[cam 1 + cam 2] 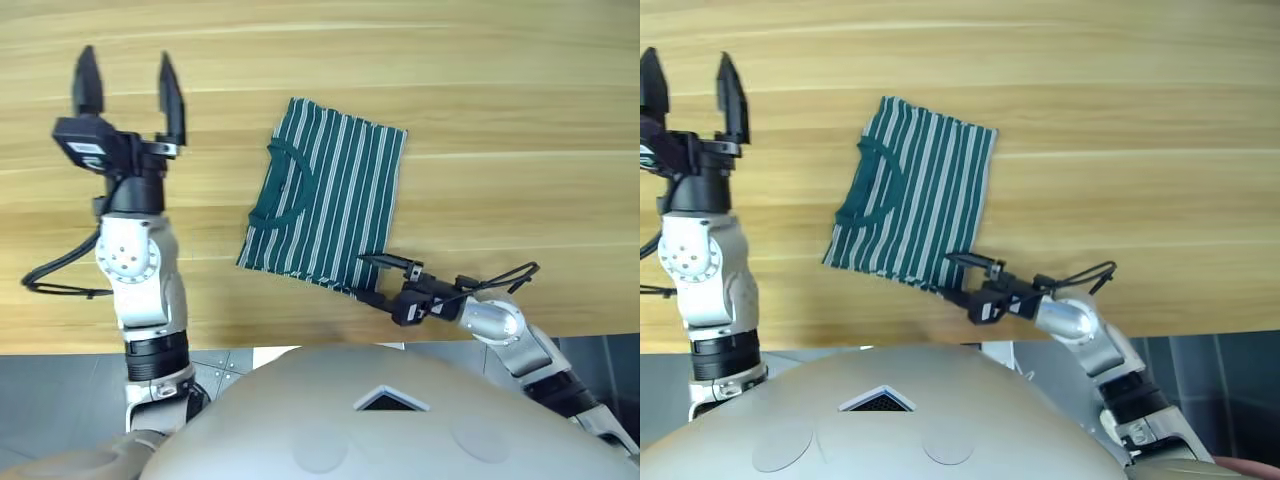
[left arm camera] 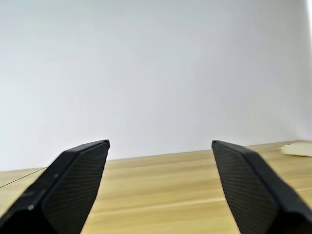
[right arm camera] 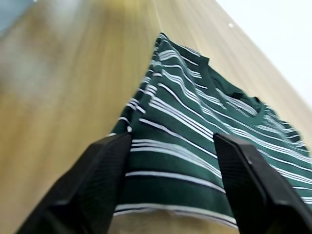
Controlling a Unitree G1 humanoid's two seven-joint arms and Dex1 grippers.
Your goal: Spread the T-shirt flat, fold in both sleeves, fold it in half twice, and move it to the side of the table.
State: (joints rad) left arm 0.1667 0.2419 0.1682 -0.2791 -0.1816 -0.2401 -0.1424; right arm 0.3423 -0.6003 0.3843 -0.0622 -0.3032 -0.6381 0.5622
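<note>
The light is bright, even and diffuse. The tabletop (image 1: 500, 100) carries a soft sheen, and shadows on it are faint.

T-shirt (image 1: 325, 200): dark green with narrow white stripes running across its width. Collar band (image 1: 308, 185): plain dark green, no stripe.

Tabletop (image 1: 520, 120): light honey-toned wood with fine grain lines running side to side and a few paler bands.

Left end effector (image 1: 126, 75): black. Its fingers (image 2: 73, 190) show a fine woven, carbon-like texture in the left wrist view.

Right end effector (image 1: 362, 277): black, with a matte surface in the right wrist view.

Wall (image 2: 156, 73) behind the tabletop: plain off-white, no pattern.
</note>
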